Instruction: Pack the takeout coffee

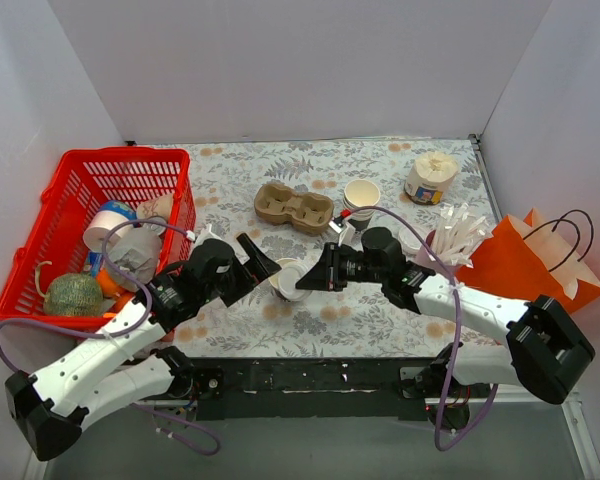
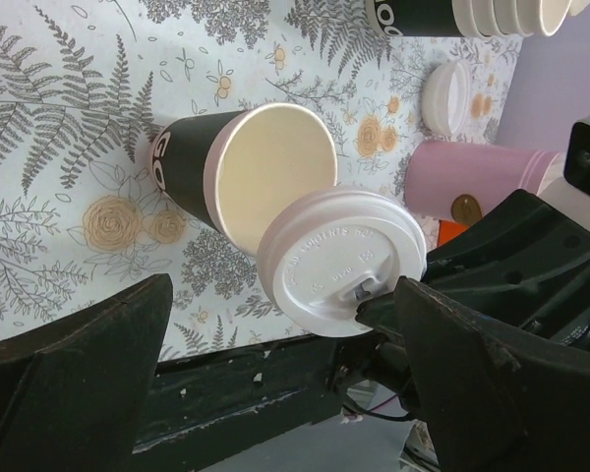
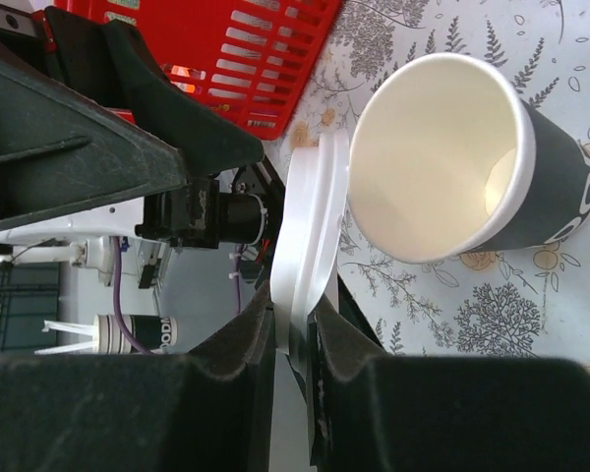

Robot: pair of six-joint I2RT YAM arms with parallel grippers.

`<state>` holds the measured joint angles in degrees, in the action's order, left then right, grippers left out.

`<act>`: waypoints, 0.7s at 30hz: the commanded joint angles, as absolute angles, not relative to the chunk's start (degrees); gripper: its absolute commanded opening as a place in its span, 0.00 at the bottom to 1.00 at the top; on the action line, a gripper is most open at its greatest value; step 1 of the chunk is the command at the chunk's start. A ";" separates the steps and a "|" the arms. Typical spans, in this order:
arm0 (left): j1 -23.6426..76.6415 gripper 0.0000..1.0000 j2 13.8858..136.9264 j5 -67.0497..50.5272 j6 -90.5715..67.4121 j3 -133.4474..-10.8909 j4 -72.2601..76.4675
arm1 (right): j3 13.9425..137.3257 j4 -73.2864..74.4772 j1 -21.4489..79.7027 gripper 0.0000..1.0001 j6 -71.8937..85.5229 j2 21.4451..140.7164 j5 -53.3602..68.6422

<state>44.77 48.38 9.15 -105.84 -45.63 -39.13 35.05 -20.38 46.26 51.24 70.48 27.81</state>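
The takeout coffee cup (image 1: 284,272) (image 2: 261,172) (image 3: 442,157) stands lidless on the floral tablecloth, black outside and cream inside, with nothing in it. Its white plastic lid (image 2: 339,261) (image 3: 310,226) hangs beside the cup's rim, tilted on edge. My right gripper (image 3: 293,315) (image 1: 318,279) is shut on the lid's rim. My left gripper (image 2: 283,295) (image 1: 264,268) is open wide just left of the cup, with the lid and the cup's near side beyond its fingertips, touching neither.
A red basket (image 1: 120,155) of groceries sits at the left. A cardboard cup carrier (image 1: 293,207) lies behind the cup, a stack of cups (image 1: 361,195) beside it. At the right are a pink cup of white sticks (image 1: 450,240) (image 2: 477,177) and an orange paper bag (image 1: 535,260).
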 commanded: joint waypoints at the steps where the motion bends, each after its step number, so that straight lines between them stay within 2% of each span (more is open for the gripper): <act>1: 42.37 0.98 45.88 6.08 -102.58 -42.11 -31.41 | 36.65 -23.55 45.18 0.20 52.82 71.19 27.51; 17: 34.46 0.98 47.19 -3.51 -98.35 -36.39 -24.17 | 36.21 -31.11 42.63 0.24 58.97 77.52 28.03; 21: 32.87 0.98 48.25 -4.92 -97.91 -35.77 -22.94 | 35.69 -32.96 42.63 0.28 60.38 79.27 29.00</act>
